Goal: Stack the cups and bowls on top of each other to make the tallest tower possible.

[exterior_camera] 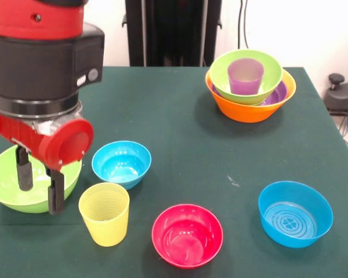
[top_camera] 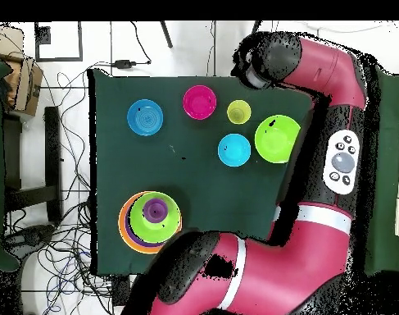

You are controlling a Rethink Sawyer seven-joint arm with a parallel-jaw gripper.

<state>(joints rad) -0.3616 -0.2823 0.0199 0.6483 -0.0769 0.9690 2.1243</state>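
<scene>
progress is partial: orange-based tower (exterior_camera: 250, 110) holds purple cup (exterior_camera: 245, 76); five pieces wait loose. claw (exterior_camera: 40, 188), spread and empty, hovers high above the table.

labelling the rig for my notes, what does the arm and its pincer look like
The arm has rounded glossy red shells with black joint sections, a white band and a grey button panel on its long link. Its wrist is a black drum with a metal ring and a round red cap. The pincer has two slim black fingers.

Purple cup (exterior_camera: 245, 76) upright atop the bowl tower (exterior_camera: 250, 87); yellow cup (exterior_camera: 104, 214) and four bowls loose
</scene>
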